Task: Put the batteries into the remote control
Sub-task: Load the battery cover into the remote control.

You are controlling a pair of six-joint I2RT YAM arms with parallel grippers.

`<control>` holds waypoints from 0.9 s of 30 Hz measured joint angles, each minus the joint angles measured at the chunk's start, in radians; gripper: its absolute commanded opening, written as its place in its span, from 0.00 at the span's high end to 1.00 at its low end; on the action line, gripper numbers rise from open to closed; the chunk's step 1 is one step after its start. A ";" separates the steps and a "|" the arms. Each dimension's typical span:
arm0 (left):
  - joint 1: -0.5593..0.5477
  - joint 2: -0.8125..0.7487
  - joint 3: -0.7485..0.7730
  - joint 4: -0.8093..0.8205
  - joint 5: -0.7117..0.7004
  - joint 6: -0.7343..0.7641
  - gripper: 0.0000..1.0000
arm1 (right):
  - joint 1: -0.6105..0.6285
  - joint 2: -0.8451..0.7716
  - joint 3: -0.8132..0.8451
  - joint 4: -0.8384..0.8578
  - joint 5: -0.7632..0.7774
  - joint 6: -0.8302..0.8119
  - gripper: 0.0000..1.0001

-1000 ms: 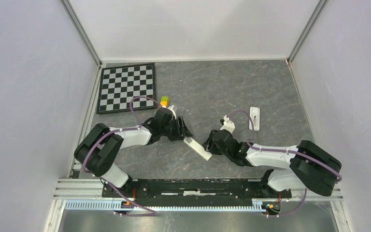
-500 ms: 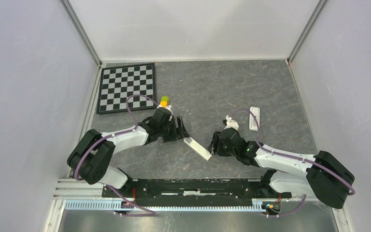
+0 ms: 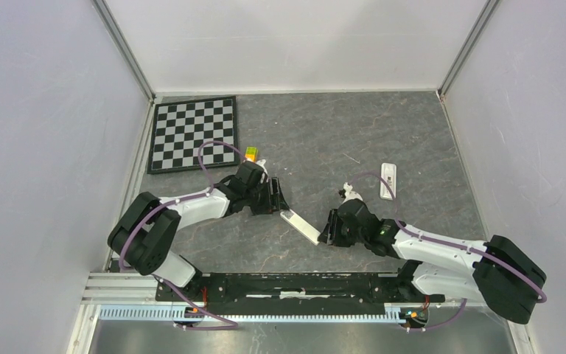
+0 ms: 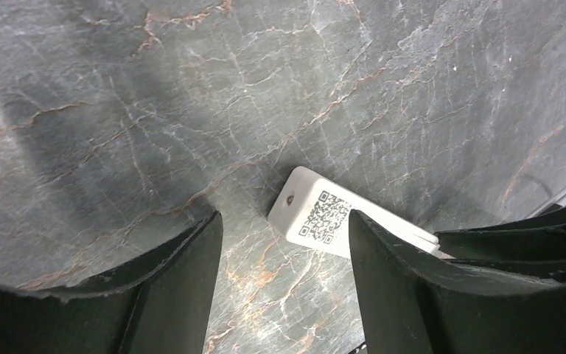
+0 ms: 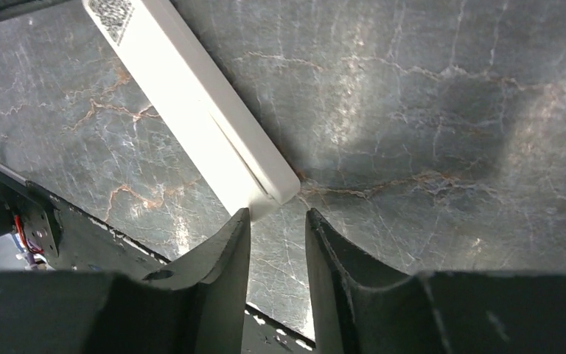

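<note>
Grey marbled table (image 3: 413,133), with the white remote (image 3: 301,226) lying flat on it, stretched between the 2 pincers. The right gripper (image 5: 277,215) has its fingers only slightly parted with nothing between them, and the remote's near end is right at its tips. The left gripper (image 4: 284,221) is spread wide, and the QR-sticker end sits just ahead of its gap, partly hidden behind 1 finger. Farther out, a 2nd slim white piece (image 3: 388,181) lies beyond the right gripper and a yellow-green block (image 3: 250,155) is just past the left one, then a chessboard (image 3: 194,133).
</note>
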 measured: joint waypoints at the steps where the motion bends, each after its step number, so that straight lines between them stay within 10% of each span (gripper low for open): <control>1: 0.000 0.003 0.001 0.004 0.003 0.000 0.32 | 0.000 0.000 -0.008 0.004 -0.003 0.007 0.68; 18: 0.000 0.034 -0.035 0.087 0.087 0.010 0.53 | -0.005 0.027 -0.046 0.117 -0.022 0.094 0.95; 27: -0.003 0.022 -0.078 0.159 0.111 0.006 0.41 | -0.006 0.034 -0.046 0.126 -0.021 0.104 0.95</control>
